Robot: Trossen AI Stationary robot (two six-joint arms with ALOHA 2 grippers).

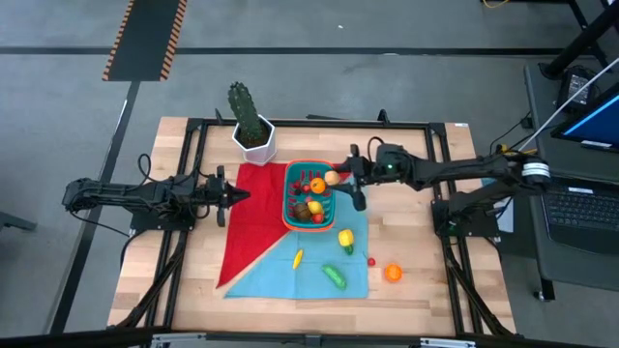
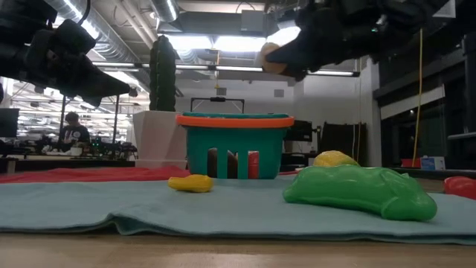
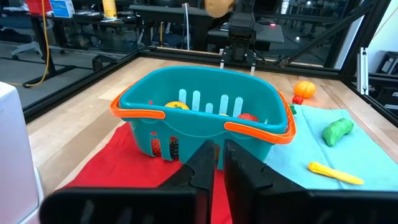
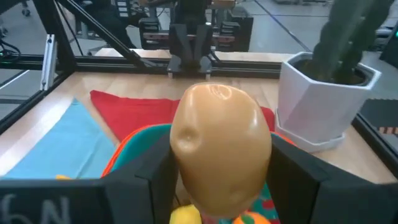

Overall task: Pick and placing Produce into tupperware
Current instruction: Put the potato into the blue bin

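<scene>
Item 1: my right gripper (image 1: 340, 178) clamps a tan potato piece (image 4: 219, 143), raised over the right rim of the teal tupperware (image 1: 293, 218). Item 2: my left gripper (image 1: 232, 196), fingers nearly together and empty, waits left of the tupperware, above the red cloth (image 1: 253, 208).

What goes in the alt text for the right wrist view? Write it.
The right gripper holds a tan egg-shaped toy above the teal container; behind lie a red cloth and a white potted cactus.
</scene>
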